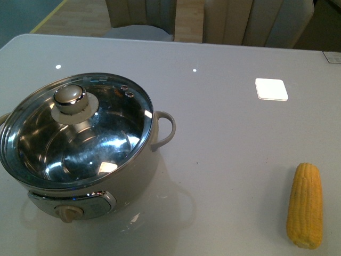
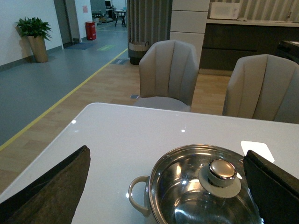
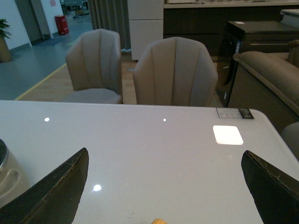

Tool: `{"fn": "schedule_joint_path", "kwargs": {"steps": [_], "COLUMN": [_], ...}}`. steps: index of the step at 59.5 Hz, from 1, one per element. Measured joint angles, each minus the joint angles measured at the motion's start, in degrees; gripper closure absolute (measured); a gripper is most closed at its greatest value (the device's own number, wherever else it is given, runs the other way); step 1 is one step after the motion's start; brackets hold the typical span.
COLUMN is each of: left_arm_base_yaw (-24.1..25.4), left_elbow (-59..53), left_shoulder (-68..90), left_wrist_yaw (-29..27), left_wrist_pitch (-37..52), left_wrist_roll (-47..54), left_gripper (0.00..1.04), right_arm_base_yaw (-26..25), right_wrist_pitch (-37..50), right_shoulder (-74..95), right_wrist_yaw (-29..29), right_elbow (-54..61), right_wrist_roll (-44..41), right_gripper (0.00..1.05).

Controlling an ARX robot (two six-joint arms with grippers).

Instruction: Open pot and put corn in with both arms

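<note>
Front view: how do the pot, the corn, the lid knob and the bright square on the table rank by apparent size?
1. the pot, by far the largest.
2. the corn.
3. the lid knob and the bright square look about alike, so I won't rank them; the square lies farther from the camera.

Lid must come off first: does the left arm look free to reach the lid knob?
Probably yes: the left gripper is open, the lid knob lies ahead, nothing standing between them.

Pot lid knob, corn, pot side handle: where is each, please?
lid knob (image 1: 70, 98), front view, its shiny top
corn (image 1: 305, 205), front view, middle of the cob
side handle (image 1: 171, 127), front view, outer curve of the loop
</note>
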State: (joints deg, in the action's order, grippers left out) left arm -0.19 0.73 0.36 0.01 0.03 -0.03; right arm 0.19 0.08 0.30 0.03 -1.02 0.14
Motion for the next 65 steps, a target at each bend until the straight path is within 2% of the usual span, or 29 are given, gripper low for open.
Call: {"fn": "schedule_joint_path", "kwargs": {"steps": [32, 34, 37, 39, 44, 50, 65], "left_arm_base_yaw": [0.0, -0.2, -2.3, -3.9, -6.7, -10.1, -12.7], "left_elbow": [0.0, 0.7, 6.9, 9.1, 10.7, 13.3, 16.7], "left_shoulder": [0.0, 1.0, 9.1, 12.7, 15.2, 20.5, 50.3], "left_wrist_yaw": [0.0, -0.9, -3.9, -4.2, -5.4, -6.9, -7.3], "left_wrist_pitch": [0.0, -2.2, -16.6, -21.9, -22.8, -17.0, 13.0], "left_wrist_roll": [0.0, -0.8, -4.2, -5.9, -7.3, -7.6, -5.1], "left_gripper": [0.07, 0.07, 0.07, 0.07, 0.07, 0.07, 0.07], "right_arm_base_yaw": [0.0, 0.0, 0.0, 0.0, 0.0, 0.0, 0.0], "right_wrist_pitch": [0.0, 0.0, 0.0, 0.0, 0.0, 0.0, 0.0], "right_shoulder": [0.0, 0.0, 0.0, 0.0, 0.0, 0.0, 0.0], "right_wrist_yaw": [0.0, 0.0, 0.0, 0.0, 0.0, 0.0, 0.0], "right_elbow": [0.0, 0.0, 0.0, 0.0, 0.0, 0.0, 0.0], "right_wrist_roll": [0.0, 0.0, 0.0, 0.0, 0.0, 0.0, 0.0], "right_gripper": [0.09, 0.09, 0.09, 0.09, 0.09, 0.09, 0.09]}}
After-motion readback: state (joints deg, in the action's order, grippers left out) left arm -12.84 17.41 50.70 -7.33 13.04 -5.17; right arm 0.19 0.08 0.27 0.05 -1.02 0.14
